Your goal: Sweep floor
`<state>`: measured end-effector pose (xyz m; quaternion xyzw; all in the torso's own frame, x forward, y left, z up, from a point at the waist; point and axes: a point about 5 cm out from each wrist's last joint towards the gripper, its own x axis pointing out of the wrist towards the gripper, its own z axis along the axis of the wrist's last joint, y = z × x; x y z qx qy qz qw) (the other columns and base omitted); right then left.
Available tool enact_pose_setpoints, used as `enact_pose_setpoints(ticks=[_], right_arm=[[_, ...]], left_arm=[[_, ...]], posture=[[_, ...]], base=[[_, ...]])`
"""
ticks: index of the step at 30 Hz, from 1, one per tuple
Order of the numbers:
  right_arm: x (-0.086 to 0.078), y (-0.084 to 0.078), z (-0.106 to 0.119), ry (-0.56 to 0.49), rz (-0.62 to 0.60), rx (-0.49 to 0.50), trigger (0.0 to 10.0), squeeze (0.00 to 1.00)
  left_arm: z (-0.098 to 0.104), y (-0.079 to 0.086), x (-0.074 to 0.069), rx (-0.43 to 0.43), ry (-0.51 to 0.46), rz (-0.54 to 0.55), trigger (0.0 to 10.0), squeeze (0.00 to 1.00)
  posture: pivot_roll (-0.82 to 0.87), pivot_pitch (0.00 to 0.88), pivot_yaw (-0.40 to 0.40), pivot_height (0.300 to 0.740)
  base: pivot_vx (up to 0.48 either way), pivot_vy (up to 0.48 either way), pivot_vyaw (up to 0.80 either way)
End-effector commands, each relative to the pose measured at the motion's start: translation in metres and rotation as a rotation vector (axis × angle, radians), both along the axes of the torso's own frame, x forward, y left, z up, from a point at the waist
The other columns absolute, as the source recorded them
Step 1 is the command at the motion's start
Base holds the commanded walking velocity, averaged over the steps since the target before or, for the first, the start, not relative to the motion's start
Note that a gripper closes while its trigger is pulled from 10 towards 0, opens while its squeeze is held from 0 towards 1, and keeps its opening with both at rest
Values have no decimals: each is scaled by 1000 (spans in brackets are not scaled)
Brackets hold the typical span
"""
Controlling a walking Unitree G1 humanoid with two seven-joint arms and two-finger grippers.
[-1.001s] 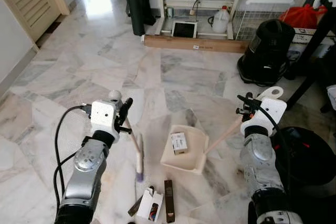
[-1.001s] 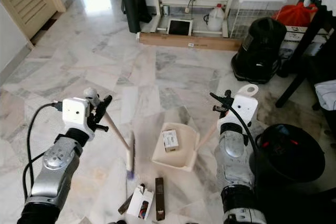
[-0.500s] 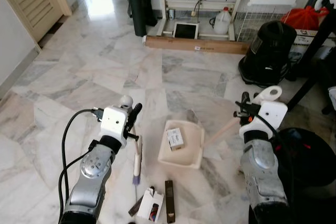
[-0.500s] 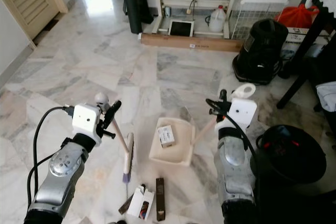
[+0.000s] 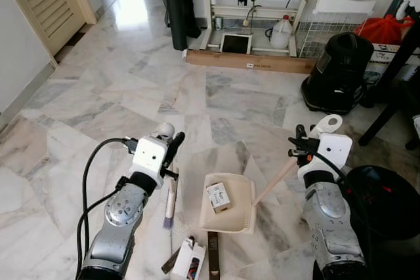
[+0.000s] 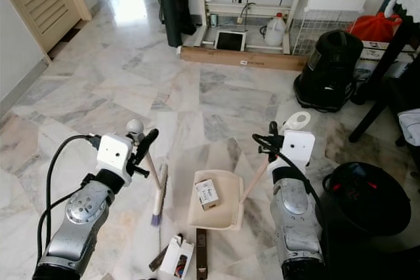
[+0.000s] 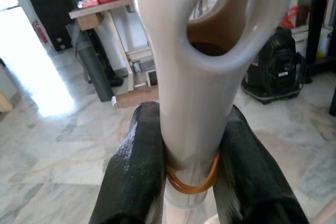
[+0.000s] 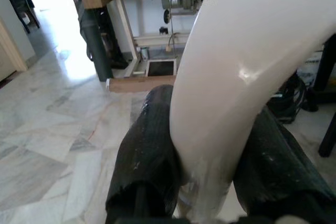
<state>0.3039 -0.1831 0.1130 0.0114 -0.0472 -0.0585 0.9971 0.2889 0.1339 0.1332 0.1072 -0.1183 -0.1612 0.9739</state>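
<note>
On marble floor (image 5: 98, 96): left gripper (image 5: 172, 151) clamped on brush (image 5: 170, 196), right gripper (image 5: 296, 152) on dustpan (image 5: 230, 213) already holding one small box (image 5: 218, 197); carton (image 5: 188, 260) and dark bar (image 5: 212, 261) left unswept.

A small box (image 5: 218, 197) lies in the dustpan (image 5: 231, 218), brush (image 5: 170, 197) left of it.
</note>
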Motion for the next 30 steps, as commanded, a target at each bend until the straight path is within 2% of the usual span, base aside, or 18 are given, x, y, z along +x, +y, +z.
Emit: enact_pose_setpoints(ticks=[1,11,30], right_arm=[[1,3,15,-63,8,5,10000,0],[2,3,13,-47,-11,32,10000,0],[6,4,15,-32,-26,65,10000,0]], left_arm=[[10,-3,-3,-25,-54,-8,10000,0],[6,-3,-2,-75,-10,14,10000,0],[8,-4,1,-85,-1,17,10000,0]], posture=[[46,29,23,740],[49,36,22,740],[54,87,23,740]], base=[[0,0,438],[0,0,0],[0,278,0]])
